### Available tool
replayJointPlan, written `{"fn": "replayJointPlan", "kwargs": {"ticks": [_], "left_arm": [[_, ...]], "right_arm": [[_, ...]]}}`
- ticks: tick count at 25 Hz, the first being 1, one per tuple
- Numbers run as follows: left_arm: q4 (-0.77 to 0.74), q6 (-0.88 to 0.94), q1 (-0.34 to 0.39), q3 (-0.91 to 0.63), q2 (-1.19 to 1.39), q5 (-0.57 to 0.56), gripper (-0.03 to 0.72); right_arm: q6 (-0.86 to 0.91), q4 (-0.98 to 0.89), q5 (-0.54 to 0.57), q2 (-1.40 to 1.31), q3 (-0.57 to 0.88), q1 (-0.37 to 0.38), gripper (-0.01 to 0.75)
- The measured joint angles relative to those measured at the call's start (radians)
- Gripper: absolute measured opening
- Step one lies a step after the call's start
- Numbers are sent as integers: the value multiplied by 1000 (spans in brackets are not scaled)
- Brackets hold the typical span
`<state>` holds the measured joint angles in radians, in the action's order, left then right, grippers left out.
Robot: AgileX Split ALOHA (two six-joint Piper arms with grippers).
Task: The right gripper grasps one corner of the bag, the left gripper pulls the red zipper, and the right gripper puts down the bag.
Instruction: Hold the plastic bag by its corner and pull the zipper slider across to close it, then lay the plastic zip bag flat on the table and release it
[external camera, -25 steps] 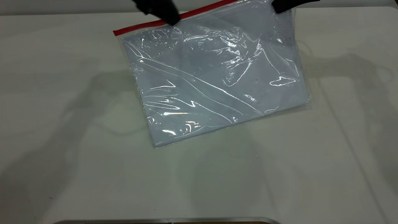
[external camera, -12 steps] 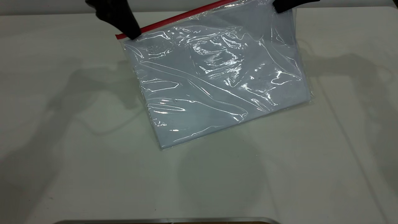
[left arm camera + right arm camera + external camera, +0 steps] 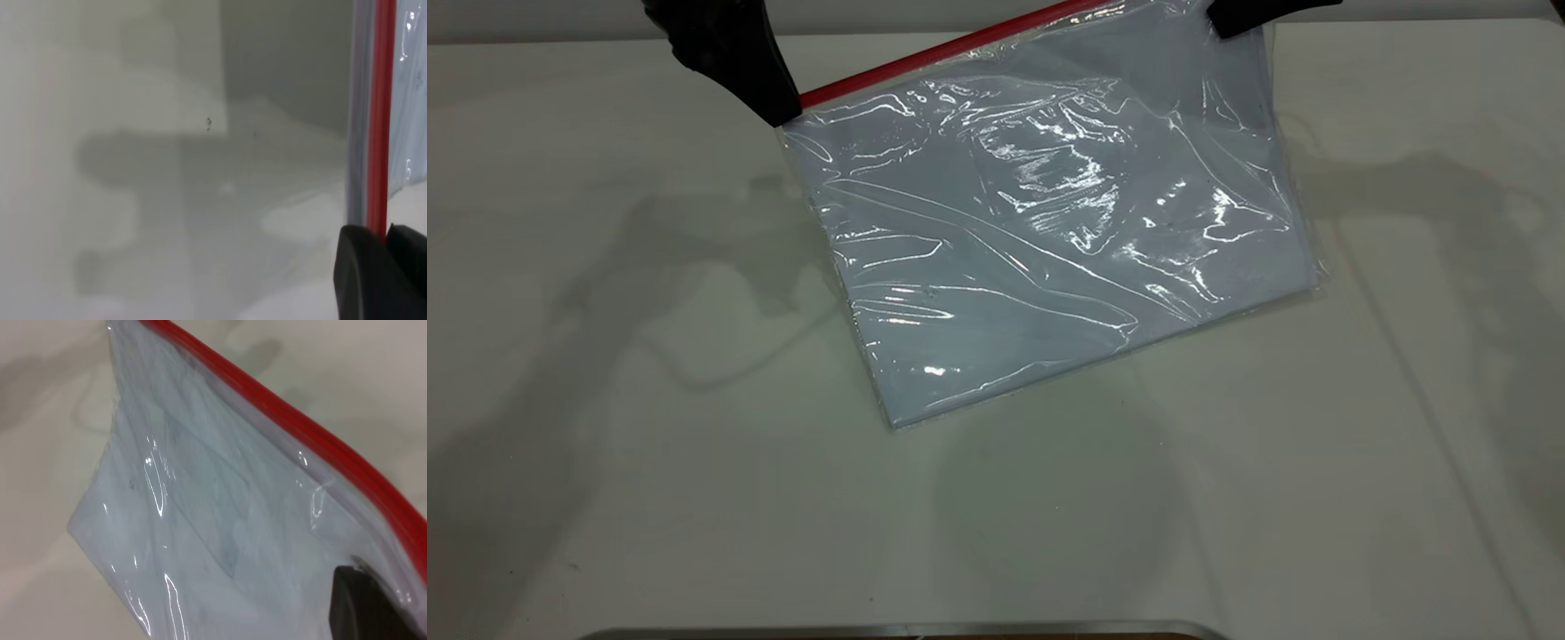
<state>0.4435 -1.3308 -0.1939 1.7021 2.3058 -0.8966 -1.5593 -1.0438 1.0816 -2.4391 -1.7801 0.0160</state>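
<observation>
I've got the bag hanging tilted in the upper middle of the exterior frame, its lower corner resting on the table. My right hand, upper right of the frame, is pinching the corner of the bag where the red strip ends. My left hand, upper left, is pressed together on the red zipper at its far end; the left wrist view shows the strip running straight down between the pads. I judge this pouch light, floppy and slick, wrinkling all over, the sheets inside giving only slight stiffness. The film would slip, so the firmer red edge and that corner are the places to hold.
</observation>
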Motion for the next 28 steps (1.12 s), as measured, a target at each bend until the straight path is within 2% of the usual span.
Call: {"fn": "replayJointPlan", "kwargs": {"ticks": [4,6,11,14,16,19,24,28], "left_arm": [[-20,73,0,0,0,18,139],[-31,136,2,0,0,23,221],[-31,219,2,0,0,52,468],[-36,285,2,0,-11,74,565],[-52,353,2,8,-40,65,595],[-112,474,2,44,-123,21,599],[-301,679,2,104,-357,-95,590],[-397,845,2,117,-558,-160,590]], "right_arm": [[21,7,-9,0,0,2,74],[39,8,-23,0,0,5,127],[63,6,-27,2,0,6,398],[97,24,-71,19,0,6,549],[134,72,-113,55,0,6,607],[223,159,-154,167,1,6,626],[422,311,-157,486,1,6,585],[598,445,-140,766,1,7,576]]}}
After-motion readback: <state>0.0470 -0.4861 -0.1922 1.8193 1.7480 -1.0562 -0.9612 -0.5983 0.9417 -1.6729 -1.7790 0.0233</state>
